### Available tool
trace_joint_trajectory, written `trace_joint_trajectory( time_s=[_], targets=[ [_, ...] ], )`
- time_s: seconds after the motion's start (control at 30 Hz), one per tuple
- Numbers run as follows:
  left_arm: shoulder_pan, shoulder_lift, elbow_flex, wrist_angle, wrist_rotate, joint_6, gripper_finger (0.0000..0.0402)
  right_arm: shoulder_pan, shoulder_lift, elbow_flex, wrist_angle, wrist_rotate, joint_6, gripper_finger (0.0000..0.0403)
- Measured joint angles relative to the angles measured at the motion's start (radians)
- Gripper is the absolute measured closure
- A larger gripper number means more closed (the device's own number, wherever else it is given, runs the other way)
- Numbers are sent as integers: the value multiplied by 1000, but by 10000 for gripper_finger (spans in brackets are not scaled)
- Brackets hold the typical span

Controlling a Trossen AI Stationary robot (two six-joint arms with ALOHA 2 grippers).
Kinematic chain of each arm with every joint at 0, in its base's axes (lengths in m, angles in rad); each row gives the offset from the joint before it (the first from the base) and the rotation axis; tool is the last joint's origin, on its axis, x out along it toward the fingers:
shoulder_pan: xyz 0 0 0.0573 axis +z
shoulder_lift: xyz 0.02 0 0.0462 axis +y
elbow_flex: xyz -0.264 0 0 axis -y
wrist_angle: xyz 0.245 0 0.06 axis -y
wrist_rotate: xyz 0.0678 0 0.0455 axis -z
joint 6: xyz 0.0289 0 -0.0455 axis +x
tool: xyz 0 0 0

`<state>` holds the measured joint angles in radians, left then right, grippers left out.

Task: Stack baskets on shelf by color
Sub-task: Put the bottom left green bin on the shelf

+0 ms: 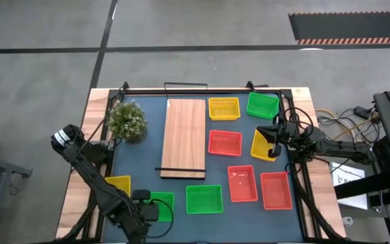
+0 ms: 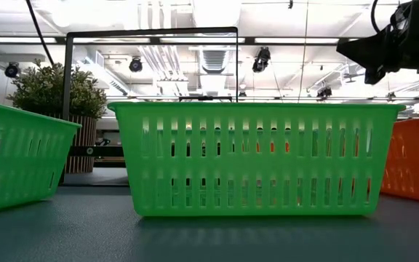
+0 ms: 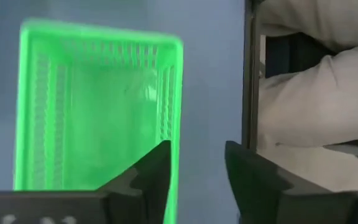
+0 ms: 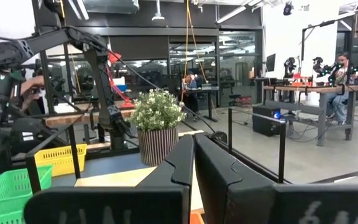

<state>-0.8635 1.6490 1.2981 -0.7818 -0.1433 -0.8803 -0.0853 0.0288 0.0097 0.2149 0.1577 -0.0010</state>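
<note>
The light-wood shelf [image 1: 185, 139] lies bare at mid-table. My left gripper [image 1: 147, 209] is open low over a green basket [image 1: 162, 202]. In the left wrist view one finger [image 3: 157, 168] stands over the basket's long wall [image 3: 174, 106] and the other [image 3: 250, 177] stands outside it. My right gripper [image 1: 274, 141] is shut and high above the table, over a yellow basket [image 1: 261, 144] that lies askew. Nothing shows between its fingers [image 4: 182, 165] in the right wrist view. The other baskets rest flat on the table. My left gripper comes at the green basket from above, with the long wall's rim [image 3: 178, 74] by its inner finger. I cannot tell whether that finger touches the wall. The basket rests on the table.
Around the shelf sit yellow [image 1: 223, 108], green [image 1: 263, 105] and red [image 1: 225, 143] baskets, two more red [image 1: 242, 183] [image 1: 275, 190], a green [image 1: 204, 198] and a yellow [image 1: 118, 184]. A potted plant [image 1: 127, 120] stands left of the shelf. Light cloth [image 3: 316, 93] shows past the table rail.
</note>
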Motion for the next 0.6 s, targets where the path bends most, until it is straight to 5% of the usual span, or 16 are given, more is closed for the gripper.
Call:
trace_joint_trajectory(
  time_s=[0.6],
  targets=[
    [0, 162, -42, 147, -20, 50, 236, 0, 0, 0, 26, -2, 1, 394]
  ],
)
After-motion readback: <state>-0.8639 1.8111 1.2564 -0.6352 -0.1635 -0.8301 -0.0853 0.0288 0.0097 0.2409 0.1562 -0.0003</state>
